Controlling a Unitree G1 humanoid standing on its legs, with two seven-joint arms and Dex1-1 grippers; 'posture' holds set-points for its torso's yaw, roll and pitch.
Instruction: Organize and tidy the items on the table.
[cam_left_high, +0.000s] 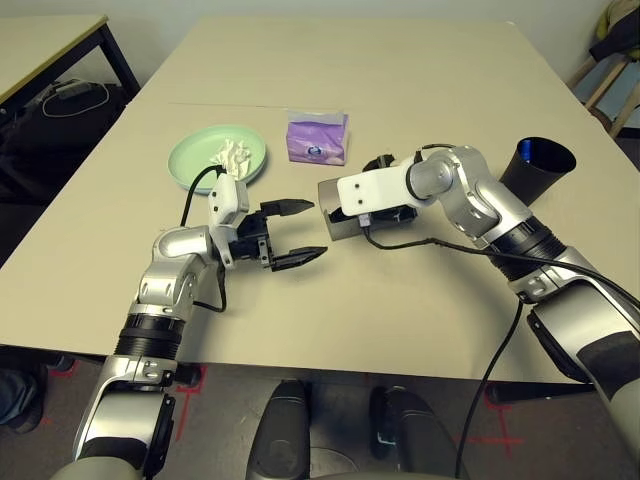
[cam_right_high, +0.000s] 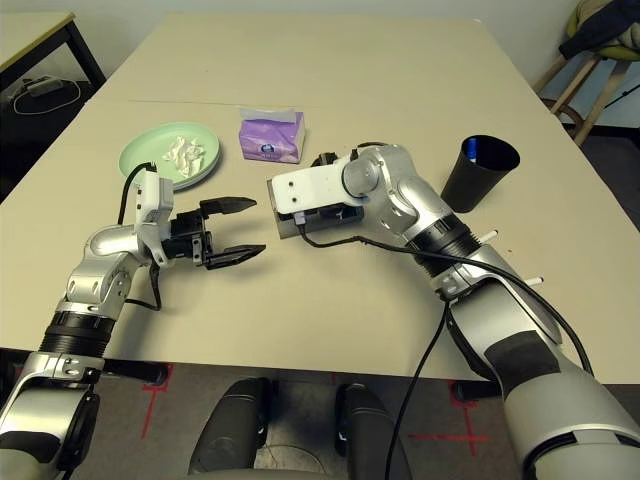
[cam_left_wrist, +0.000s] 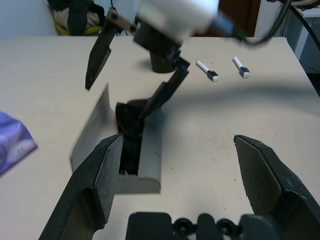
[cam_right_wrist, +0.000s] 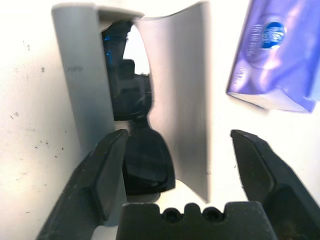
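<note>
We saw a grey-beige glasses case (cam_right_wrist: 82, 85) lying open near the middle of the pale beige table (cam_left_high: 400, 80), its flap (cam_right_wrist: 180, 100) raised to one side, and black sunglasses (cam_right_wrist: 135, 125) resting inside it, partly sticking out of the open end. Our right gripper (cam_left_wrist: 135, 75) hung just above the case, pointing down and to the left, its two black fingers spread wide and holding nothing; whether a fingertip touched the sunglasses we could not tell. To the left of the case, its fingertips close to it, our left gripper (cam_left_high: 293, 232) pointed level toward the right, its jaws also spread wide and empty. Just beyond the case on the far side sat a purple tissue pack (cam_left_high: 317, 138). Farther left, a pale green plate (cam_left_high: 190, 160) held a crumpled white tissue (cam_left_high: 232, 154). On the right side of the table stood a black cup (cam_left_high: 537, 168), tilted in our view with a blue interior. Two small white pens (cam_left_wrist: 206, 70) with dark tips lay on the table near the cup, side by side but apart. At the far left edge stood a smaller side desk (cam_left_high: 50, 45) with black legs.
</note>
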